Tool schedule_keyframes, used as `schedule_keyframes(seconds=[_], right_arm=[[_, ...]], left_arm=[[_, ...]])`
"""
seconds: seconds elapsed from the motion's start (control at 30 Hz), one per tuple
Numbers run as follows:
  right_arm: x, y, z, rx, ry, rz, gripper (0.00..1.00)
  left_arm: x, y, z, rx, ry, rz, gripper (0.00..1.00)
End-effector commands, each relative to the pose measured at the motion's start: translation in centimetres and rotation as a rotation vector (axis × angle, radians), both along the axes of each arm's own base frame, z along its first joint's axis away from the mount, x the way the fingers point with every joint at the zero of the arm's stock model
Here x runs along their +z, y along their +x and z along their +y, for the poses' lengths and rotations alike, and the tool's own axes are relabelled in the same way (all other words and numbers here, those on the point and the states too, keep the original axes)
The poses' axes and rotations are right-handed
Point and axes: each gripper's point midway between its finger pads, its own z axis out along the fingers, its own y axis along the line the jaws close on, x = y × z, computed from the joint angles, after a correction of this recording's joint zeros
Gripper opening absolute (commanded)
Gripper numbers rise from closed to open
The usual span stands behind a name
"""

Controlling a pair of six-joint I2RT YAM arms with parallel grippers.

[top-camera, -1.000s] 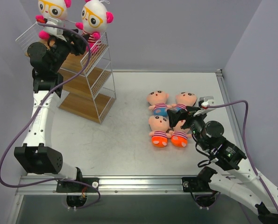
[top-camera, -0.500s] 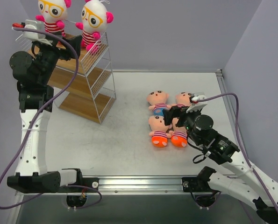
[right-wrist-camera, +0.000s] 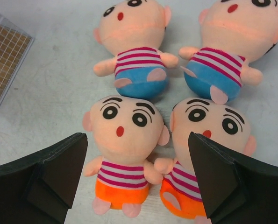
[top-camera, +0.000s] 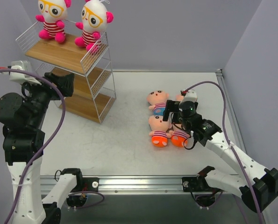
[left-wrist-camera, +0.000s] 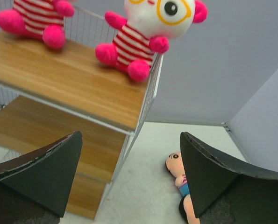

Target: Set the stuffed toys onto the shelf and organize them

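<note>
The right gripper (right-wrist-camera: 136, 137) hangs wide open over the four peach dolls (top-camera: 158, 123). They lie squeezed together on the table (top-camera: 129, 135), so its fingers may pinch two at once or shove the orange-bottomed doll (right-wrist-camera: 124, 126) away. The left gripper (left-wrist-camera: 129, 135) is open and empty too, close by the shelf (top-camera: 54, 52), and a bump could knock down the two white-headed dolls (top-camera: 94, 18) sitting on the top board.

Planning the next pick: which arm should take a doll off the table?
Right. The right tool, open, hangs directly over the peach dolls; the left tool is away beside the shelf.
</note>
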Motion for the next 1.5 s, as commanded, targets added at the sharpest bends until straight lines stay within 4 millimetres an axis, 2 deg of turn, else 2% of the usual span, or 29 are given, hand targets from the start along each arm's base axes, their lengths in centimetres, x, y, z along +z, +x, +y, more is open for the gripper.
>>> schedule_keyframes(seconds=[0.0, 0.07, 0.1, 0.17, 0.2, 0.27, 0.4, 0.47, 0.57, 0.7, 0.83, 0.97, 1.03, 1.1, 1.13, 1.23, 1.27, 1.3, 1.33, 1.37, 1.4, 1.43, 1.47], right_arm=[[-1.9, 0.3, 0.2, 0.016, 0.075, 0.078, 0.93], [-2.6, 0.5, 0.4, 0.024, 0.073, 0.105, 0.88], [-3.3, 0.6, 0.9, 0.043, 0.072, 0.129, 0.86], [-4.1, 0.9, 1.3, 0.051, 0.07, 0.146, 0.8], [-5.0, 1.1, 1.4, 0.049, 0.067, 0.17, 0.78], [-6.1, 1.3, 1.8, 0.05, 0.081, 0.185, 0.73], [-8.8, 1.3, 2.3, 0.055, 0.083, 0.25, 0.66], [-9.3, 1.7, 2.7, 0.057, 0.093, 0.241, 0.65], [-11.2, 1.5, 2.7, 0.055, 0.066, 0.284, 0.65], [-13.4, 0.6, 3.3, 0.067, 0.057, 0.34, 0.68], [-13.9, -0.3, 4.6, 0.088, 0.043, 0.35, 0.79], [-14.4, -0.9, 5.7, 0.107, 0.033, 0.366, 0.82], [-14.6, -1.1, 6.2, 0.116, 0.041, 0.371, 0.8], [-14.5, -1.3, 6.7, 0.129, 0.047, 0.37, 0.71], [-14.2, -1.3, 7.1, 0.136, 0.053, 0.365, 0.6], [-13.2, -1.4, 8.2, 0.155, 0.082, 0.348, 0.41], [-12.4, -1.2, 8.7, 0.159, 0.099, 0.331, 0.27], [-12.0, -1.1, 9.0, 0.157, 0.114, 0.326, 0.21], [-11.5, -1.1, 9.3, 0.156, 0.124, 0.316, 0.1], [-10.8, -0.8, 9.5, 0.147, 0.135, 0.296, 0.06], [-9.9, -0.5, 9.7, 0.126, 0.167, 0.28, 0.03], [-9.0, -0.3, 10.0, 0.116, 0.194, 0.256, 0.0], [-8.4, -0.2, 10.2, 0.103, 0.217, 0.24, 0.0]], left_arm=[[-4.8, -1.1, 0.5, 0.033, -0.009, 0.161, 0.94], [-5.7, -2.4, 0.5, 0.037, 0.012, 0.176, 0.94], [-7.4, -2.7, 0.5, 0.037, 0.022, 0.225, 0.94], [-8.4, -3.8, 0.9, 0.059, 0.034, 0.243, 0.94], [-10.1, -4.1, 0.7, 0.05, 0.045, 0.288, 0.94], [-11.2, -5.1, 0.7, 0.045, 0.057, 0.306, 0.94], [-14.2, -6.5, 0.3, 0.016, 0.067, 0.377, 0.94], [-15.9, -6.9, -0.2, -0.009, 0.057, 0.404, 0.94], [-17.8, -6.8, -1.2, -0.058, 0.02, 0.437, 0.94], [-19.2, -6.4, -3.0, -0.15, -0.025, 0.465, 0.94], [-20.8, -6.4, -3.9, -0.2, -0.048, 0.504, 0.94], [-22.2, -6.3, -4.6, -0.227, -0.065, 0.541, 0.94], [-23.2, -6.2, -5.0, -0.243, -0.084, 0.564, 0.94], [-23.6, -6.1, -5.5, -0.262, -0.095, 0.575, 0.94], [-24.5, -6.2, -6.0, -0.278, -0.107, 0.6, 0.94], [-25.6, -5.8, -6.9, -0.288, -0.134, 0.629, 0.94], [-26.5, -6.1, -7.8, -0.317, -0.128, 0.654, 0.94], [-26.6, -5.7, -8.1, -0.307, -0.128, 0.648, 0.94], [-27.2, -5.4, -8.7, -0.302, -0.143, 0.674, 0.94], [-28.0, -6.1, -10.4, -0.352, -0.122, 0.698, 0.94], [-28.0, -5.9, -11.2, -0.361, -0.122, 0.691, 0.94], [-28.9, -6.1, -12.5, -0.359, -0.109, 0.717, 0.95], [-28.9, -5.9, -13.4, -0.362, -0.112, 0.707, 0.95]])
